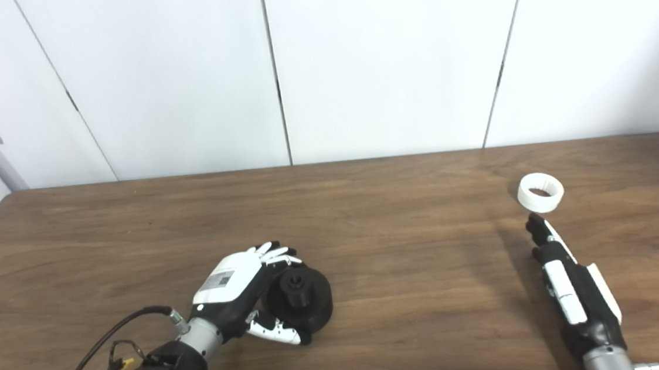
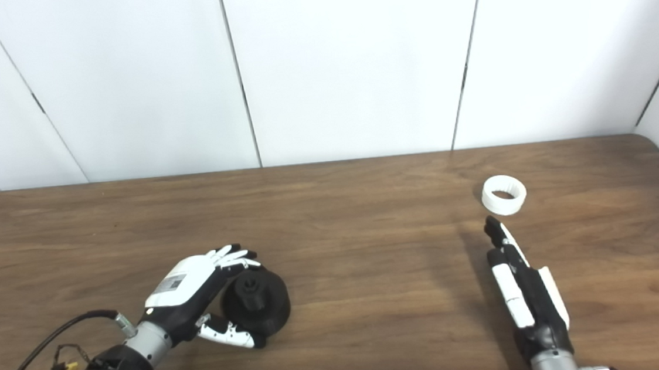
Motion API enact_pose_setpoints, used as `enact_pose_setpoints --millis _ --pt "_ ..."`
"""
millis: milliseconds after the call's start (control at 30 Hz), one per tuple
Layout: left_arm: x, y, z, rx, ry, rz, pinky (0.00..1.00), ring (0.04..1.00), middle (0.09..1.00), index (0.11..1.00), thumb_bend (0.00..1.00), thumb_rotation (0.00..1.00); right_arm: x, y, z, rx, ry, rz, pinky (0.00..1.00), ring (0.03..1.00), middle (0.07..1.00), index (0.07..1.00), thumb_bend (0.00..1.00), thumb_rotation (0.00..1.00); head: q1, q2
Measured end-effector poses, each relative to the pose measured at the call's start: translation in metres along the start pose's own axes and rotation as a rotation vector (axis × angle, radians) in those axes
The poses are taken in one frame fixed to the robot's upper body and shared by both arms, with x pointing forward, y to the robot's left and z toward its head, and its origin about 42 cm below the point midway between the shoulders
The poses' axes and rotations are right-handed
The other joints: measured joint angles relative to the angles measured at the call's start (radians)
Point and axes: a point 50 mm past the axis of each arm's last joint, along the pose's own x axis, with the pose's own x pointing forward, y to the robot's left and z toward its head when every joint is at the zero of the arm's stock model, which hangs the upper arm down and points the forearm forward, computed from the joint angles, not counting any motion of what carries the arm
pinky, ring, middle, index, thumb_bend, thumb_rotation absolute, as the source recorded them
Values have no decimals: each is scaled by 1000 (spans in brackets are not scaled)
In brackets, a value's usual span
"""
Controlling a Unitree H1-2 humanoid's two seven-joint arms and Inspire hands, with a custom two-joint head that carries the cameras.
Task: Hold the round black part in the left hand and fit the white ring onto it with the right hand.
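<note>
1. Evidently early in the sequence; neither part lifted, ring not fitted.
2. Left hand [image 1: 238, 289]: placed against the near-left side of the round black part [image 1: 301, 302], fingers curled over its far rim and thumb wrapped round its near edge. Closed around the part, though firmness of grip not determinable.
3. Round black part: resting on the table [image 1: 409, 296] left of centre, hub facing upward, not raised.
4. Right hand [image 2: 523, 290]: laid edge-on to the cameras, fingers extended forward and held together, holding nothing. Fingertips just short of the white ring [image 2: 504, 195]; contact not determinable, apparently a small gap.
5. White ring: lying flat on the table toward the far right, opening upward, well apart from the black part.
6. Judged done: left hand positioned on the black part; right hand brought near the ring.
7. Judged remaining: grasping the ring, lifting the black part, carrying the ring across, aligning and seating it.
</note>
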Motion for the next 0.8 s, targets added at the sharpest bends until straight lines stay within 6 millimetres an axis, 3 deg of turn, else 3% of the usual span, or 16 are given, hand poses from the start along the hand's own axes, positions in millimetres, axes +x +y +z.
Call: enact_pose_setpoints --millis 333,800 --pt "-12 -16 20 -6 -51 -25 1000 981 922 493 520 85 2 4 0 4 8 -7 1000 988 951 945 597 935 12 44" --pt "-26 -48 58 -83 -73 -14 1000 987 921 493 520 84 2 3 2 34 17 -7 990 995 959 946 595 910 31 66"
